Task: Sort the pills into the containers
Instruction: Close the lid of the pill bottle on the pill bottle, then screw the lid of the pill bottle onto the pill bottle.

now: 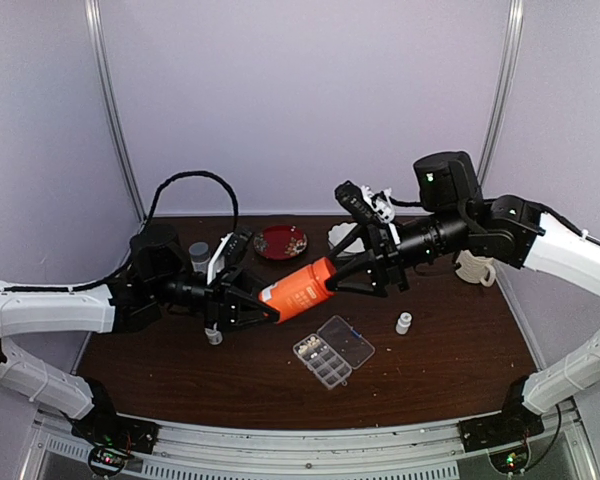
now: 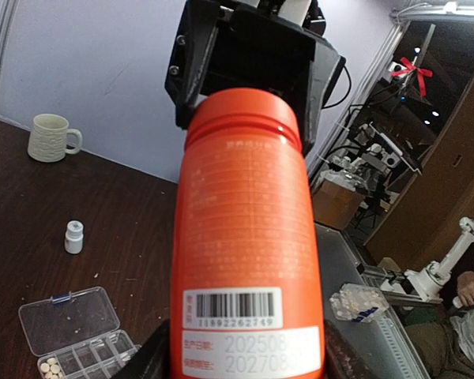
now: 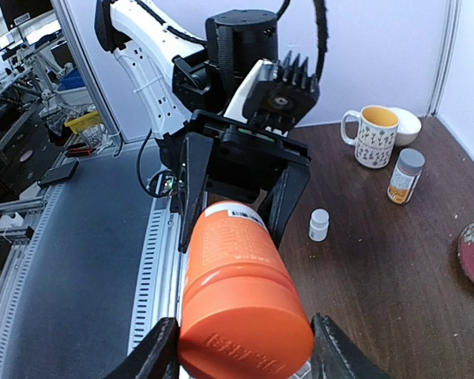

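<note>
Right, orange plastic pill bottle [image 1: 302, 288] is clamped mid-air: left pincer [image 1: 263, 303] on its base [image 2: 251, 335], right pincer [image 1: 347, 280] on the cap [image 3: 249, 339]. Clear plastic pill box [image 1: 325, 362] lies open on the brown desk [image 1: 440, 360] nearby, cream pills [image 2: 51, 367] in one cell. We reckon they're tiny, light: pour, don't pinch.

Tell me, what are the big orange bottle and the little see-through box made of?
The big orange round bottle looks like smooth, slightly shiny plastic: even colour, soft sheen, moulded ridge under its cap. The small flat clear pill box is probably hard see-through plastic: the dark table shows through its lid.
</note>
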{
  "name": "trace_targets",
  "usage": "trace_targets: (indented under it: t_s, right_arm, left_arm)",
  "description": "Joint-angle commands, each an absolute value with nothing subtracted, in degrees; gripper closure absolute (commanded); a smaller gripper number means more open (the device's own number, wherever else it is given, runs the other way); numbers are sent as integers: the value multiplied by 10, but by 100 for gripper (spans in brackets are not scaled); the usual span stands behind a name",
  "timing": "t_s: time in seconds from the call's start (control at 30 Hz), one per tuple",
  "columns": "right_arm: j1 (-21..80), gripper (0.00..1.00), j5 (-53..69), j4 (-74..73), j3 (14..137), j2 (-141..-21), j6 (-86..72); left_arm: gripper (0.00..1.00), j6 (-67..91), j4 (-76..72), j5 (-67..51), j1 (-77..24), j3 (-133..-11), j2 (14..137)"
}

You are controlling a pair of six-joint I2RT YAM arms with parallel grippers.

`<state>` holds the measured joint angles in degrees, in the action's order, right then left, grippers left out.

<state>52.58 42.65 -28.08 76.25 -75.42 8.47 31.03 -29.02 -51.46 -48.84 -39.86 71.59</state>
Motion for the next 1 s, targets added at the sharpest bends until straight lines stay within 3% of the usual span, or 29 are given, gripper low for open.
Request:
trace_targets:
  t_s: [0.0, 0.23, 0.4, 0.63, 0.97]
  right_arm:
    - [554, 56, 425, -235, 716, -740, 151]
    - [555, 57, 425, -178, 694, -720, 127]
    - [555, 59, 430, -241, 743, -755, 109]
    - [555, 64, 423, -195, 718, -749, 25]
    - [555, 66, 385, -107, 674, -742, -172]
  left_arm:
    - [100, 372, -358, -549, -493, -470, 729]
    - [100, 416, -414, -568, -493, -471, 736]
    - [100, 352, -325, -533, -493, -476, 721]
    - [100, 144, -123, -414, -494, -502, 670]
    - [100, -87, -36, -256, -506, -514, 609]
